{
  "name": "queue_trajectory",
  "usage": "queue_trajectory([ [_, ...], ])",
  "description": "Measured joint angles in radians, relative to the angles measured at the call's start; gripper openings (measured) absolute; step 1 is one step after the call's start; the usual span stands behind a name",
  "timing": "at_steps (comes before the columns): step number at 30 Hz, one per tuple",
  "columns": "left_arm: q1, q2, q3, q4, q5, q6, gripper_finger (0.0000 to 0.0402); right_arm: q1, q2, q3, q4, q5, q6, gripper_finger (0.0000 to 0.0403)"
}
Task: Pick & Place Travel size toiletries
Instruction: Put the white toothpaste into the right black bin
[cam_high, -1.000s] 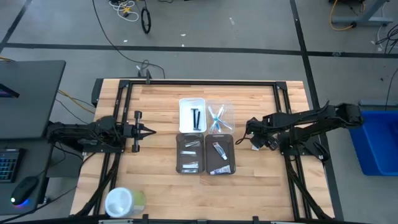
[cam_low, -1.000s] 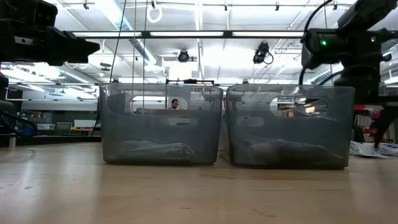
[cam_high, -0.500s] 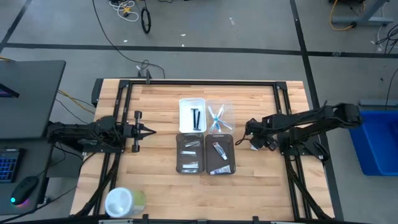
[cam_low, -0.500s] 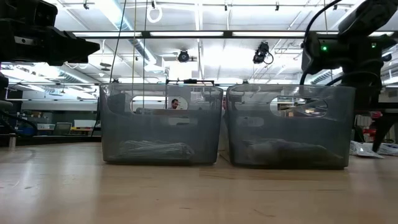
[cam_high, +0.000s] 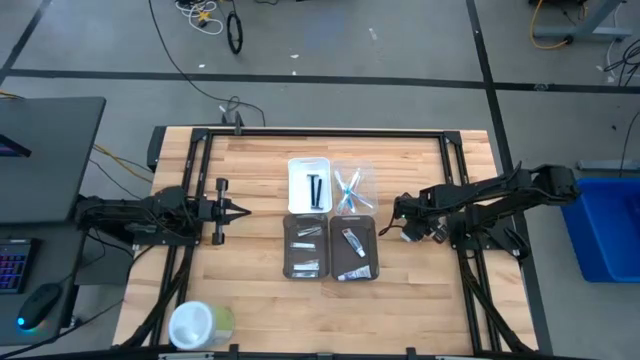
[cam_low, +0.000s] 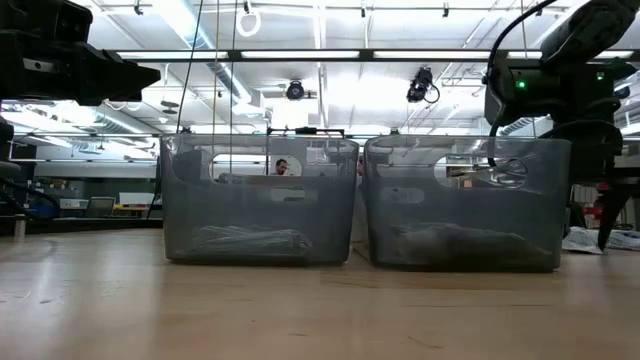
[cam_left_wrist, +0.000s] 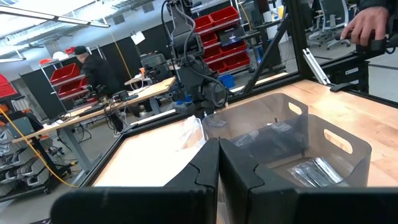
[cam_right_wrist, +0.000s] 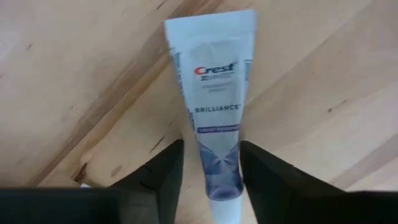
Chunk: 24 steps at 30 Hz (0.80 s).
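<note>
A small white toothpaste tube (cam_right_wrist: 214, 93) with blue and red print lies flat on the wood, to the right of the grey trays. My right gripper (cam_right_wrist: 211, 152) (cam_high: 405, 232) points down over the tube's cap end, open, with one finger on each side. A gap shows between one finger and the tube; whether the other finger touches it, I cannot tell. More tubes lie in the right grey tray, clear-wrapped packets in the left grey tray, black sticks (cam_high: 315, 190) in a white tray, and toothbrushes (cam_high: 350, 190) in a clear one. My left gripper (cam_high: 243, 210) waits shut at the table's left.
In the low view the two grey trays (cam_low: 260, 200) (cam_low: 465, 200) stand side by side at mid-table. A round white-and-green container (cam_high: 195, 325) stands at the near left corner. Bare wood lies around the tube on the right. A person's hand (cam_left_wrist: 373, 28) shows beyond the table.
My right gripper has sunk a little toward the table over the tube.
</note>
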<state>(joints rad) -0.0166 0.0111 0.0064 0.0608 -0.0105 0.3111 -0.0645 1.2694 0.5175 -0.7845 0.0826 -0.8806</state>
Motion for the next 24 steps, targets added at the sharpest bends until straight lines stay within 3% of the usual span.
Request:
queue_trajectory([
  [12,0.0,0.0,0.0,0.0,0.0,0.0,0.0016,0.021,0.0,0.003,-0.002,0.018,0.0,0.0074],
  [20,0.0,0.0,0.0,0.0,0.0,0.0,0.0016,0.057,0.0,0.062,-0.028,0.004,0.0,0.0071],
  [24,0.0,0.0,0.0,0.0,0.0,0.0,0.0016,0.077,-0.002,0.094,-0.053,-0.075,0.024,0.0075],
])
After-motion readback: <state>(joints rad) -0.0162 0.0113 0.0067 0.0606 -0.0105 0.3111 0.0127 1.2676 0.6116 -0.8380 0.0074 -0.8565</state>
